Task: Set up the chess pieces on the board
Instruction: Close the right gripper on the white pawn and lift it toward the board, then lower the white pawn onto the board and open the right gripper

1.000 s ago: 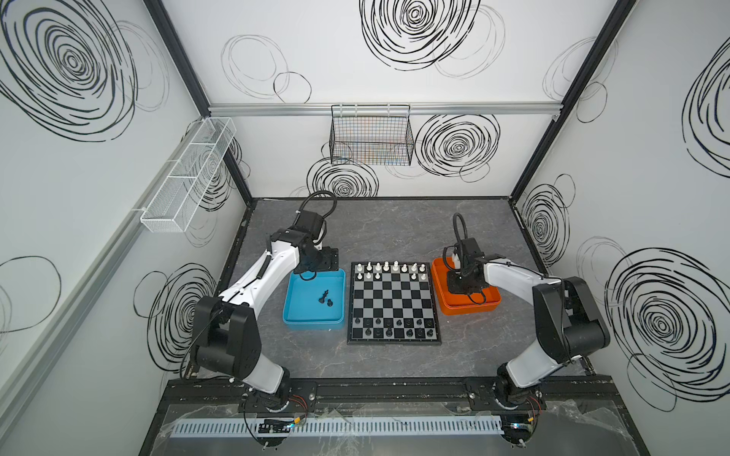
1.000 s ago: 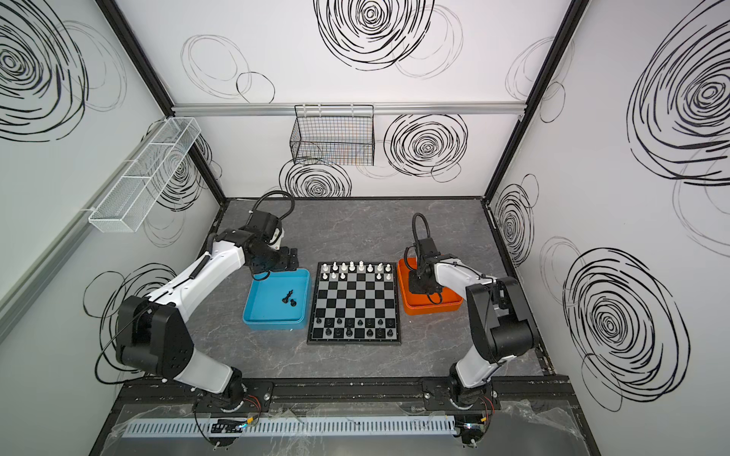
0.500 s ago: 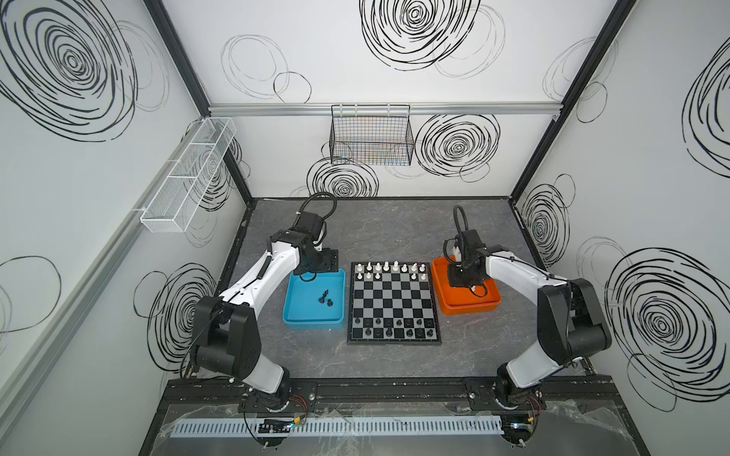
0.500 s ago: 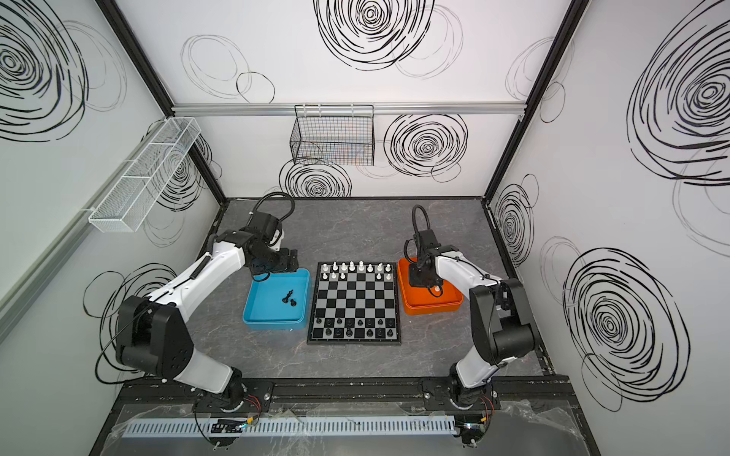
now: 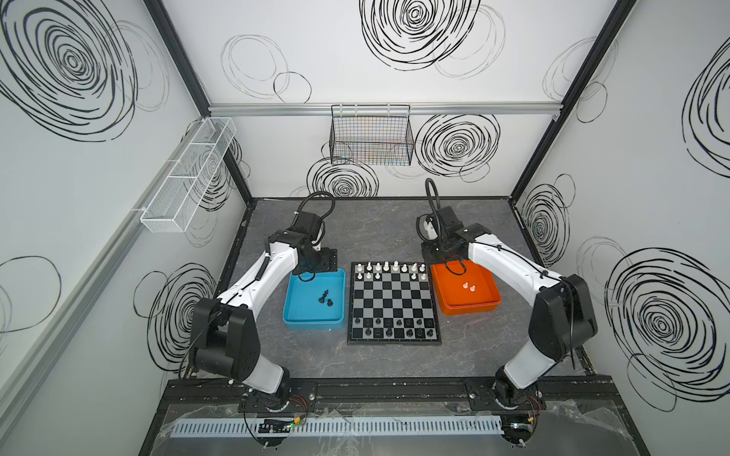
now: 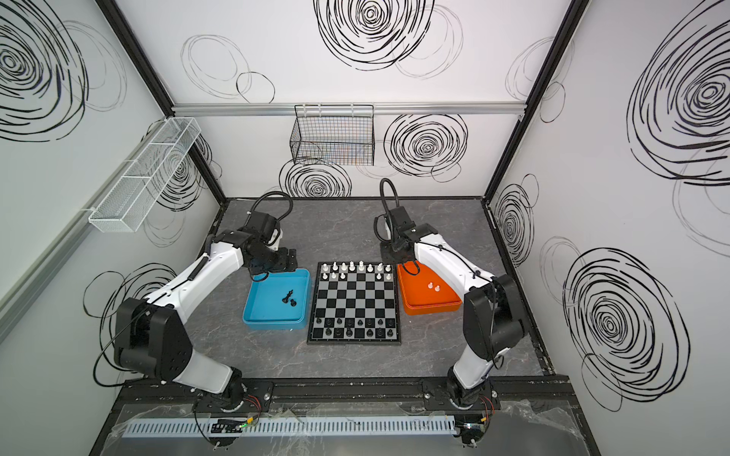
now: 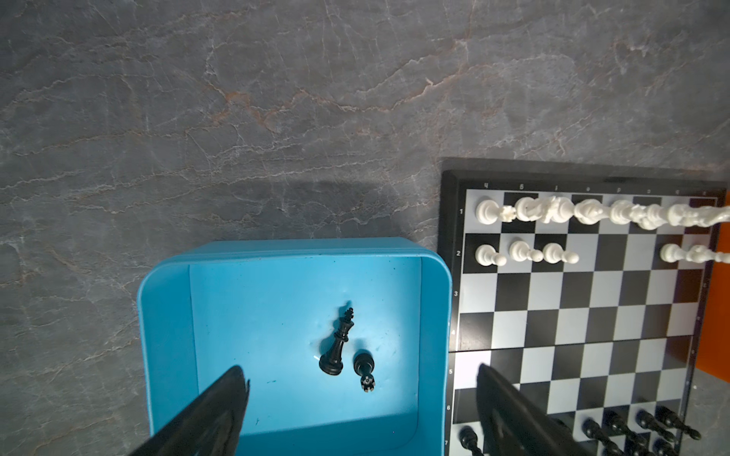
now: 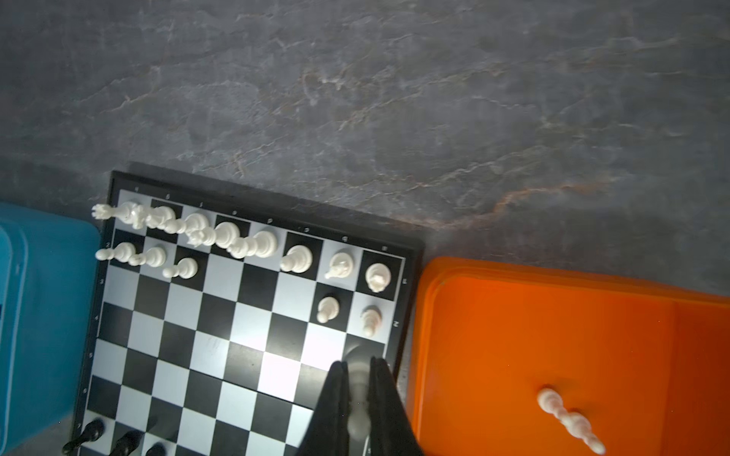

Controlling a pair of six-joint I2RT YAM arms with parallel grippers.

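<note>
- White walls (image 5: 355,59) scrawled with black swirls box in a grey marbled desk (image 5: 387,233). The board (image 5: 393,302) lies at its middle, where both arms can reach it.
- A blue tray (image 5: 308,310) sits just beside the board's left edge and an orange tray (image 5: 474,304) just beside its right, so each arm's stock is close to hand.
- White pieces (image 5: 386,266) fill the far row. Pawns stand in front of them at both ends, with a gap between. Black pieces (image 5: 389,333) stand on the two near rows.
- The right tool (image 8: 357,363) is closed narrow on a pale piece (image 8: 357,410), blurred but probably a white pawn. It hangs over the board's edge squares next to the orange tray, seemingly bound for that gap.
- Two white pawns (image 5: 466,284) lie in the orange tray, likely next in line.
- The left tool (image 7: 358,369) gapes wide above the blue tray, its jaws on either side of a black king (image 7: 337,347) and a smaller black piece (image 7: 364,365). The king lies on its side, the other stands upright, and the tool looks placed to pick one.
</note>
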